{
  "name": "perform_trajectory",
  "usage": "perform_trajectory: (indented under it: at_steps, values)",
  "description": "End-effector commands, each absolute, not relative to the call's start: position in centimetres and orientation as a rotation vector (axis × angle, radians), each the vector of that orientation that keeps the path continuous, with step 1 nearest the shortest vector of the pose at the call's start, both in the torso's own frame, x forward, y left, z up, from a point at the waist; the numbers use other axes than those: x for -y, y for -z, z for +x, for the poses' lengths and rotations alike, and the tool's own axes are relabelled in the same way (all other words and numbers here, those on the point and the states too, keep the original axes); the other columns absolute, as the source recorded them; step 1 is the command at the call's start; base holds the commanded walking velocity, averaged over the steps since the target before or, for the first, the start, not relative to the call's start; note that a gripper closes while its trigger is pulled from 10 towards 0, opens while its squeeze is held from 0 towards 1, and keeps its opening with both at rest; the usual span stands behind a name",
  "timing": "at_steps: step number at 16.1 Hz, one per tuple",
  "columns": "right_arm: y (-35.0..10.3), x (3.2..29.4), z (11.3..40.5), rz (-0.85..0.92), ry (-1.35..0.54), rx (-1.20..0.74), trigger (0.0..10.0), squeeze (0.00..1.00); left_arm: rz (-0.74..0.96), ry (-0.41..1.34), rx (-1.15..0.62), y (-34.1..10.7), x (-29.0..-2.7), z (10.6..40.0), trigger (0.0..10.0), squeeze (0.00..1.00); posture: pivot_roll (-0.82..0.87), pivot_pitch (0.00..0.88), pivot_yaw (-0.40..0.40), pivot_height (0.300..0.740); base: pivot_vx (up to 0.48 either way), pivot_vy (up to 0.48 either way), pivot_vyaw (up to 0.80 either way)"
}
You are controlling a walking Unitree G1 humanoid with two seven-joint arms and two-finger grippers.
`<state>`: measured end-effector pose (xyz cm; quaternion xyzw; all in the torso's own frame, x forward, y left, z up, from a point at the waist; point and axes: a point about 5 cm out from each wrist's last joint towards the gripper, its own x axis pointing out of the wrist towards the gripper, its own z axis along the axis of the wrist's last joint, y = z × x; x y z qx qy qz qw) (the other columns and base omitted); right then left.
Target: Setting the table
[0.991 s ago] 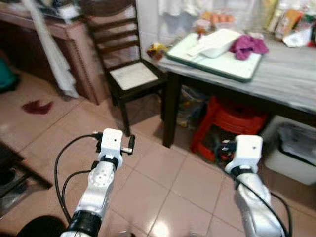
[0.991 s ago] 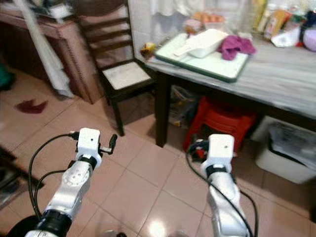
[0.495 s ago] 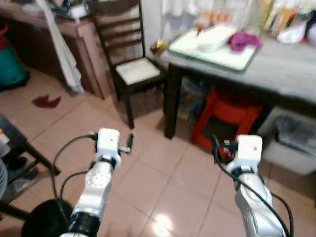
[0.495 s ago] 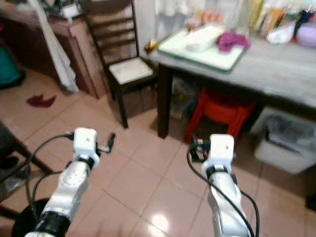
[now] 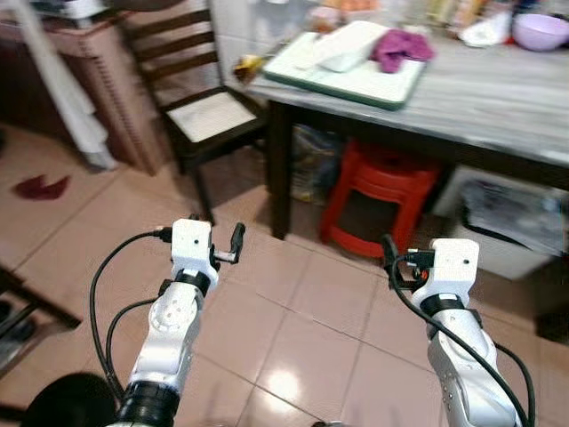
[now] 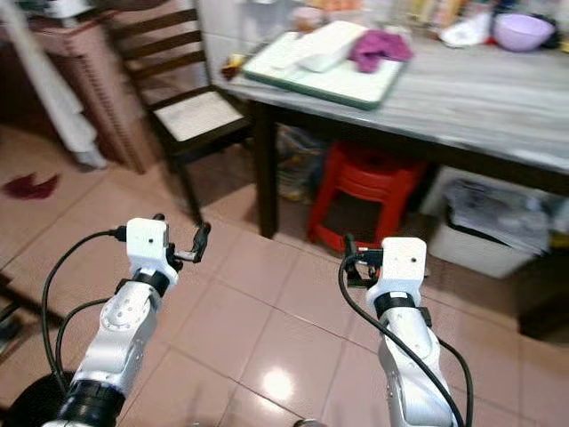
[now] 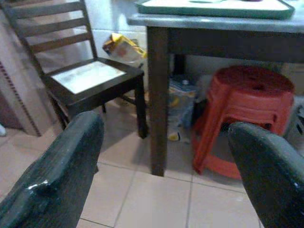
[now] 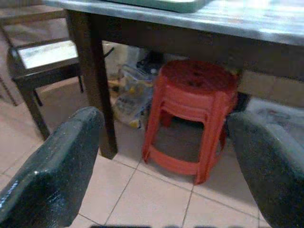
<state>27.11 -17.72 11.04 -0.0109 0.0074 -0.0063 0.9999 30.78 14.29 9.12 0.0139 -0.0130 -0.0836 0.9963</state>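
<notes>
A room floored in pinkish tiles (image 5: pixel 293 329) spreads open in front of the robot, with bare floor between it and a dark-legged table (image 5: pixel 498 98) with a grey top at the far side. Near the table's left corner sits a pale green-rimmed tray (image 5: pixel 356 80) carrying a white dish (image 5: pixel 351 44) and a crumpled magenta cloth (image 5: pixel 396 46); a lilac bowl (image 5: pixel 540 31) stands toward the far right, among packets too blurred to identify. Under the table a red plastic stool (image 5: pixel 378 200) stands beside a white bin (image 5: pixel 507 222), cut off at the right edge. A dark wooden chair (image 5: pixel 200 116) with a pale seat stands just left of the table leg, against the wall. Both arms are raised over the open floor, holding nothing: the left gripper (image 7: pixel 166 175) with its fingers spread wide, the right gripper (image 8: pixel 166 175) likewise gaping. A dark red scrap (image 5: pixel 40 187) lies on the floor far left; what it is cannot be told.
</notes>
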Motion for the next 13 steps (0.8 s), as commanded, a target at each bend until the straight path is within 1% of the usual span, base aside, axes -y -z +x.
perform_trajectory:
  at_steps: [1, 4, 10, 11, 13]
  values:
    - [-11.11, 17.59, 26.79, -0.016, 0.007, -0.007, 10.0, 0.00, 0.031, 0.177, 0.004, -8.55, -14.47, 30.20, 10.0, 0.00, -0.08, 0.092, 0.032, 0.740, 0.000, -0.289, -0.80]
    - [-10.91, 17.50, 26.52, -0.010, 0.006, -0.013, 10.0, 0.00, 0.034, 0.184, -0.018, -8.08, -14.74, 29.58, 10.0, 0.00, -0.09, 0.095, 0.036, 0.740, 0.000, -0.285, -0.80]
    - [-10.89, 17.42, 26.56, -0.009, -0.001, -0.014, 10.0, 0.00, 0.028, 0.187, -0.022, -8.17, -14.63, 29.51, 10.0, 0.00, -0.08, 0.097, 0.032, 0.740, 0.000, -0.288, -0.80]
    - [-10.88, 17.40, 26.49, -0.005, -0.002, -0.014, 10.0, 0.00, 0.027, 0.186, -0.025, -8.16, -14.62, 29.44, 10.0, 0.00, -0.08, 0.098, 0.030, 0.740, 0.000, -0.285, -0.59]
    - [-10.91, 17.39, 26.46, -0.005, -0.004, -0.012, 10.0, 0.00, 0.026, 0.184, -0.026, -8.15, -14.60, 29.42, 10.0, 0.00, -0.08, 0.098, 0.030, 0.740, 0.000, -0.289, 0.00]
